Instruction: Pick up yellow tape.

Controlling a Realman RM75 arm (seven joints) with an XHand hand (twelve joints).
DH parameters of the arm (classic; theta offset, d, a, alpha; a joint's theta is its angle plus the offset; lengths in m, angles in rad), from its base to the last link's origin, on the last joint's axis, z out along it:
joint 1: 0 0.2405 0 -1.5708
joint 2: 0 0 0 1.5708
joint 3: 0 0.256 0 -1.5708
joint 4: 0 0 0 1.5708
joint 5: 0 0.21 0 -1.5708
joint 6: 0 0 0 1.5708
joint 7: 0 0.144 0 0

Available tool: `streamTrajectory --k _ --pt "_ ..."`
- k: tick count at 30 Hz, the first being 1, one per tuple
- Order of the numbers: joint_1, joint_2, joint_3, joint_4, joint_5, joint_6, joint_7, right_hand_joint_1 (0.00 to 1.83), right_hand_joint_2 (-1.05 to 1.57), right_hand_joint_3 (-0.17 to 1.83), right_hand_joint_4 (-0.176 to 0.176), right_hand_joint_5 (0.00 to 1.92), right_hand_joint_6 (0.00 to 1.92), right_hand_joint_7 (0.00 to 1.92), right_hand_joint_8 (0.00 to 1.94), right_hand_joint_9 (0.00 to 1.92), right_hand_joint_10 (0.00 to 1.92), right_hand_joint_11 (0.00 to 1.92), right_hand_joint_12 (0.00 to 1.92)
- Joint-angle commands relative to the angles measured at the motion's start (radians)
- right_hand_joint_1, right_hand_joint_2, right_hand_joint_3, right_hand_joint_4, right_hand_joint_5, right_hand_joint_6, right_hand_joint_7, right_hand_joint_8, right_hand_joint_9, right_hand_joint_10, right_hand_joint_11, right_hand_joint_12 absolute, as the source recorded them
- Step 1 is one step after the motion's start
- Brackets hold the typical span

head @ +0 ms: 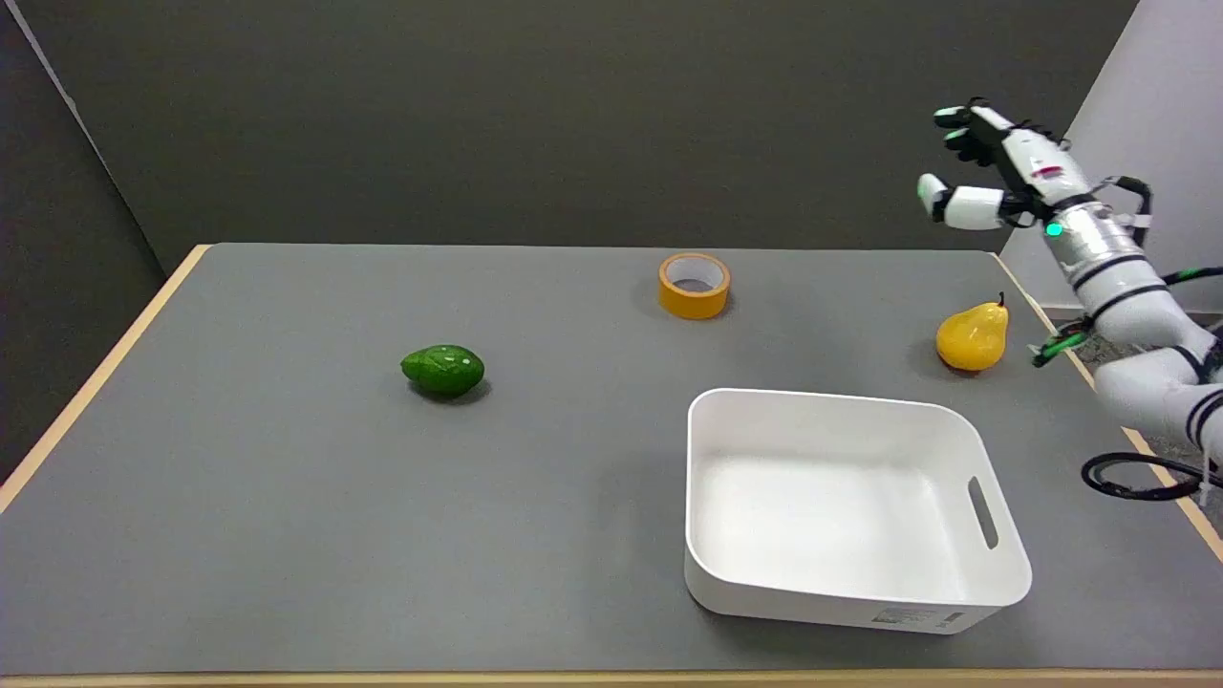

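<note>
yellow tape [695,285] sits flat on the table [287,497], hole facing up, toward the far edge, roughly mid-width. No long axis to worry about (it's a ring, any approach bearing works the same).

Key relation: the tape lies to the picture-left of the robot hand [984,167] and well below it. Robot hand is up in the air off the table's far right corner, fingers spread, holding nothing. Well apart from the tape, no contact.

Around it: yellow pear [973,336] sits between tape and arm, near the right edge; white bin [841,506] is nearer the camera; green avocado [442,370] off to the left.

My read: reach not started. Next move likely sweeps left and down, passing over the pear.
</note>
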Motion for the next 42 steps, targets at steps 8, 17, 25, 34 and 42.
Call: streamTrajectory --k 8,17,25,34,42 --pt "0.266 -0.364 -0.27 0.261 -0.108 -0.757 -0.25 0.52 0.64 0.9 0.084 0.2 0.41 0.38 0.38 0.3 0.76 0.16 1.25" --pt "0.294 -0.487 -0.269 0.256 -0.108 -0.816 -0.367 0.51 0.61 0.91 0.051 0.07 0.29 0.22 0.29 0.18 0.65 0.05 1.15" --pt "0.313 -0.507 -0.271 0.219 -0.098 -0.801 -0.37 0.39 0.49 0.81 0.024 0.0 0.0 0.0 0.0 0.0 0.33 0.0 1.13" --pt "0.305 -0.519 -0.271 0.116 -0.065 -0.765 -0.37 0.38 0.46 0.8 0.021 0.0 0.0 0.0 0.0 0.0 0.23 0.0 1.08" --pt "0.323 -0.527 -0.262 0.023 -0.002 -0.701 -0.377 0.36 0.46 0.83 0.022 0.0 0.0 0.0 0.0 0.0 0.13 0.0 0.97"
